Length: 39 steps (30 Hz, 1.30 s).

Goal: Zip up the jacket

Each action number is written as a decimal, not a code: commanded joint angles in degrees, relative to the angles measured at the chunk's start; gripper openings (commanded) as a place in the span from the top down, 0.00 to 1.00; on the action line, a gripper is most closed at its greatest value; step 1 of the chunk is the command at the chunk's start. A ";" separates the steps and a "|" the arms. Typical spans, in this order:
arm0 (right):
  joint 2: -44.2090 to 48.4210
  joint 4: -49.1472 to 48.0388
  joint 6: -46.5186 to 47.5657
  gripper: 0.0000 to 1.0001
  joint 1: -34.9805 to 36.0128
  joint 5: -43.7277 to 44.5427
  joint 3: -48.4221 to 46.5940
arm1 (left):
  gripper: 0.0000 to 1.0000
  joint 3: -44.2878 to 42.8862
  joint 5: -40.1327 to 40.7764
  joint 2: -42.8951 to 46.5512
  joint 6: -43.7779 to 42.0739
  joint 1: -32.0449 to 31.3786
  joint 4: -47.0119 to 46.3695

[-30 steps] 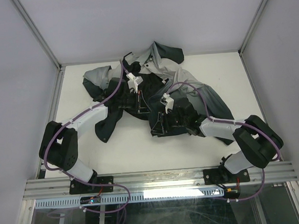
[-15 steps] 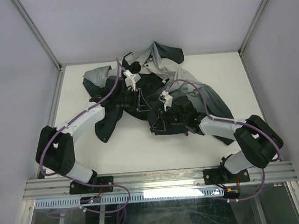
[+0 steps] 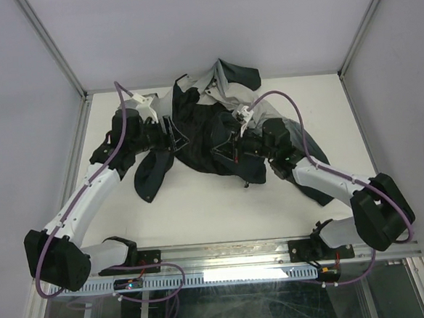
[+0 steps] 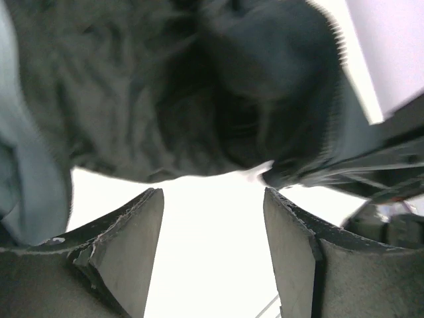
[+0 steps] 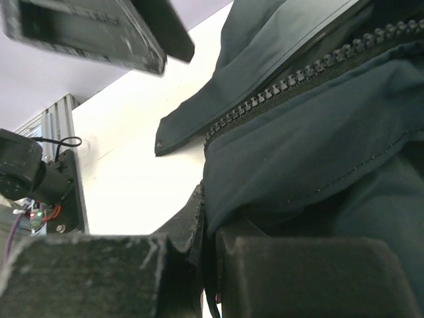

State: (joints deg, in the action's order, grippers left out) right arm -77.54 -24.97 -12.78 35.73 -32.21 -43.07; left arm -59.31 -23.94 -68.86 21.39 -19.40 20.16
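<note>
The jacket [image 3: 203, 130] lies crumpled at the back middle of the white table, dark teal-black in front and light grey towards the hood. My left gripper [image 3: 175, 134] stands at its left side, open. In the left wrist view only bare table shows between its fingers [image 4: 132, 238], and dark jacket cloth [image 4: 199, 86] hangs just beyond the tips. My right gripper [image 3: 226, 149] is shut on a fold of the dark jacket front [image 5: 318, 152]. A row of open zipper teeth [image 5: 311, 69] runs just past that grip.
The white table [image 3: 200, 203] is boxed in by pale walls at the left, back and right. An aluminium rail [image 3: 226, 256] carries both arm bases at the near edge. Purple cables loop above each arm. Part of the left arm [image 5: 86, 30] shows in the right wrist view.
My left gripper let go of the jacket, opened, and swung left and back. My right gripper shut on the jacket front and drew it back and up.
</note>
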 commanded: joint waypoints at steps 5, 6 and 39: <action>4.56 -1.39 3.37 1.00 -0.91 0.73 0.01 | 0.33 -1.87 29.63 -2.14 -2.57 3.67 26.13; 4.71 -1.48 3.22 1.00 -0.92 0.86 0.48 | 0.33 -1.49 30.82 -2.61 -2.44 4.32 27.27; 14.63 -6.95 -1.78 1.00 -12.12 -3.96 9.48 | 0.53 -4.02 -3.31 -22.69 7.85 -5.76 14.20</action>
State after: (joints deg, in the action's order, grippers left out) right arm -66.13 -28.93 -14.48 25.10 -35.31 -33.45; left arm -59.33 -25.91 -94.50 26.70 -23.33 34.87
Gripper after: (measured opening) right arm 0.040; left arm 0.459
